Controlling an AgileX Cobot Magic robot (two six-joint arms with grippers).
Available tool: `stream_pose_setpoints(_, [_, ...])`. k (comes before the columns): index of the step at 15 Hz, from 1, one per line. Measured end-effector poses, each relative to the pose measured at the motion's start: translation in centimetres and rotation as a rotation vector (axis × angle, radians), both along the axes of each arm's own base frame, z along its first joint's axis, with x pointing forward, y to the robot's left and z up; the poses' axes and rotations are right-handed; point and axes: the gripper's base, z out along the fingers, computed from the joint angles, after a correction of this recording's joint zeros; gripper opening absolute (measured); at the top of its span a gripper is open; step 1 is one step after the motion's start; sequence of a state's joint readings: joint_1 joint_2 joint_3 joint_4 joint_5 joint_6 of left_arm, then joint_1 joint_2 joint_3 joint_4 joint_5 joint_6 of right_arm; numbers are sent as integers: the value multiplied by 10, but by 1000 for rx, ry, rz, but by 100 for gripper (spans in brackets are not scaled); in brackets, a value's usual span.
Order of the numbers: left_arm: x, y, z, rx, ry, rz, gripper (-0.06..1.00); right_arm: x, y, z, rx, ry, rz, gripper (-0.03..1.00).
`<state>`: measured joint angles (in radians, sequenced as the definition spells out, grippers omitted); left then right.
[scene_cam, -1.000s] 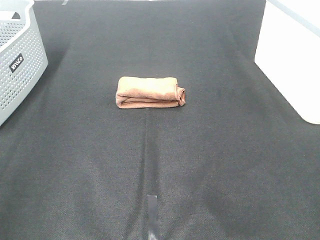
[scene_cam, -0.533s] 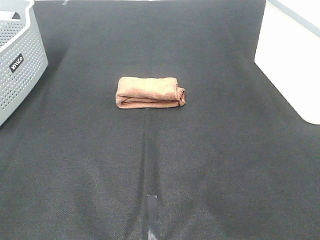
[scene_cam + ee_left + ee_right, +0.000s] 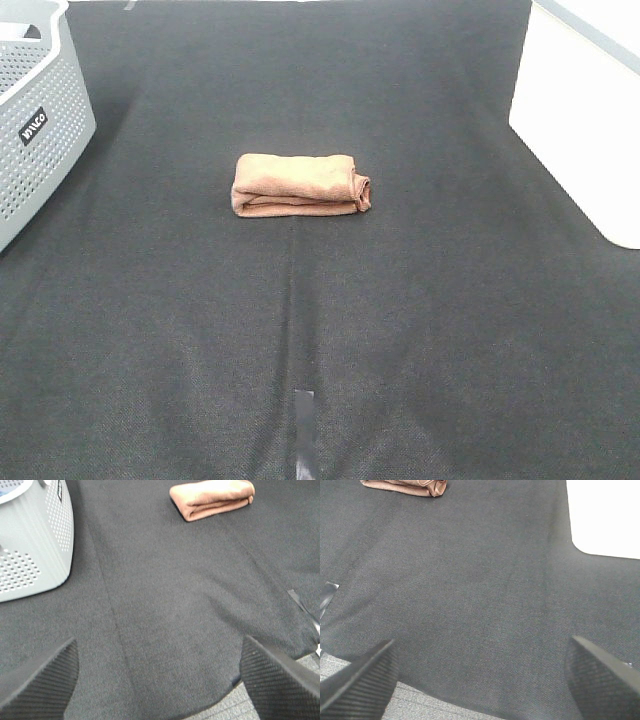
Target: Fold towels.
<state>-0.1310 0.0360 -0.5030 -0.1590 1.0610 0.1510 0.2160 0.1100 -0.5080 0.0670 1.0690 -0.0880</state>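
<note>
One reddish-brown towel (image 3: 298, 184) lies folded into a small thick bundle on the black cloth, a little beyond the table's middle. The left wrist view catches the towel (image 3: 212, 497) far from the left gripper (image 3: 160, 680), whose ribbed fingers (image 3: 40, 685) stand wide apart, open and empty, near the cloth's front edge. In the right wrist view only a corner of the towel (image 3: 405, 487) shows. The right gripper (image 3: 480, 680) is open and empty too, also far from it. Neither arm appears in the high view.
A grey perforated laundry basket (image 3: 35, 120) stands at the far left. A white box (image 3: 585, 110) sits at the far right. A strip of grey tape (image 3: 304, 430) marks the black cloth (image 3: 320, 320) near the front edge.
</note>
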Motion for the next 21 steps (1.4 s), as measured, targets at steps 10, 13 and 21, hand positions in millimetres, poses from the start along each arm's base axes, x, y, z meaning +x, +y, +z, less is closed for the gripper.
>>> stream_pose_setpoints(10, [1, 0, -1, -2, 2, 29, 83, 0, 0, 0, -1, 0, 1, 84])
stream_pose_setpoints(13, [-3, 0, -1, -5, -31, 95, 83, 0, 0, 0, -1, 0, -65, 84])
stream_pose_setpoints(21, [-5, 0, -1, -6, -42, 97, 83, -1, -1, -1, 1, -15, -234, 84])
